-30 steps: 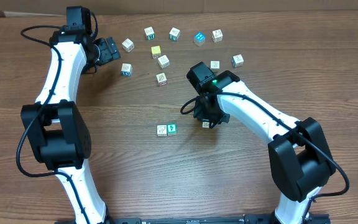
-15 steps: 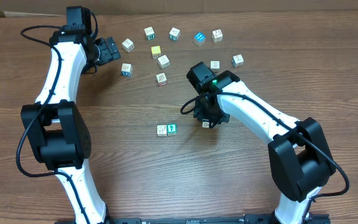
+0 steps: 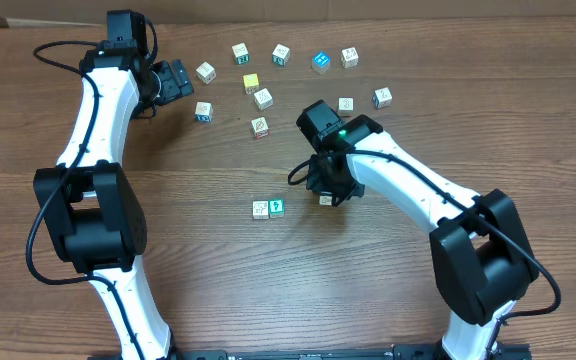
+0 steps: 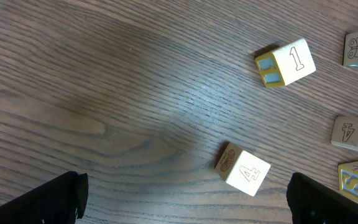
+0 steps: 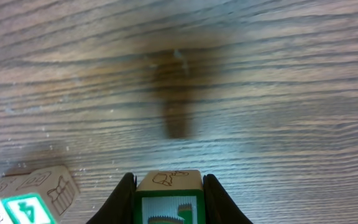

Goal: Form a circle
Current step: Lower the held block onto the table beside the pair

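Block [image 5: 169, 181] in right tool [image 5: 169, 204]

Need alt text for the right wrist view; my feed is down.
The right gripper is shut on a green-edged block at bottom centre, over the wooden table. Two more blocks sit at lower left, one showing a green 4.

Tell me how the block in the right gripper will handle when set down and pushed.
The green-edged block looks like a rigid cube, so it should slide, not roll. Its flat sides sit squarely between the fingers, so slipping seems unlikely. Its pale top looks wooden: probably light.
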`<state>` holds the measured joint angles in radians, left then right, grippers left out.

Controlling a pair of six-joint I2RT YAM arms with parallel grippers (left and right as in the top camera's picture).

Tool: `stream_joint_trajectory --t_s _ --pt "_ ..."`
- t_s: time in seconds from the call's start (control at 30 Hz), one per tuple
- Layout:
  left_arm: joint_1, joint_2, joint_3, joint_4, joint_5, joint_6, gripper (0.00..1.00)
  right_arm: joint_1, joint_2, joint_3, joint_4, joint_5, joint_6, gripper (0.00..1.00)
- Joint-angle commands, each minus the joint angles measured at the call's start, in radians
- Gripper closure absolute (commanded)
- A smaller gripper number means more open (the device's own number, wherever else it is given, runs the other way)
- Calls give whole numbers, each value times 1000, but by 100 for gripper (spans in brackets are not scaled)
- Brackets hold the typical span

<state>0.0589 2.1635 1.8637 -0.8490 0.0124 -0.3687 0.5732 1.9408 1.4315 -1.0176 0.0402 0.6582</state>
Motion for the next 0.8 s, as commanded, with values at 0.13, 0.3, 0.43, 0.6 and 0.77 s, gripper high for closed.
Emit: stream_joint_trajectory --t_s 0.13,0.3,0.43,0.6,0.77 --pt "-7 -5 13 0 7 -21 0 35 3 -27 46 -5 -4 91" --pt "-7 -5 13 0 7 -21 0 35 3 -65 96 -6 -4 91" --pt "-7 -5 13 0 7 -21 0 40 3 -105 154 -10 -33 91" --pt "-7 -5 13 0 7 -21 0 43 3 -116 175 -18 -38 87" --pt "-7 -5 13 0 7 -21 0 43 3 -116 175 -20 -38 71"
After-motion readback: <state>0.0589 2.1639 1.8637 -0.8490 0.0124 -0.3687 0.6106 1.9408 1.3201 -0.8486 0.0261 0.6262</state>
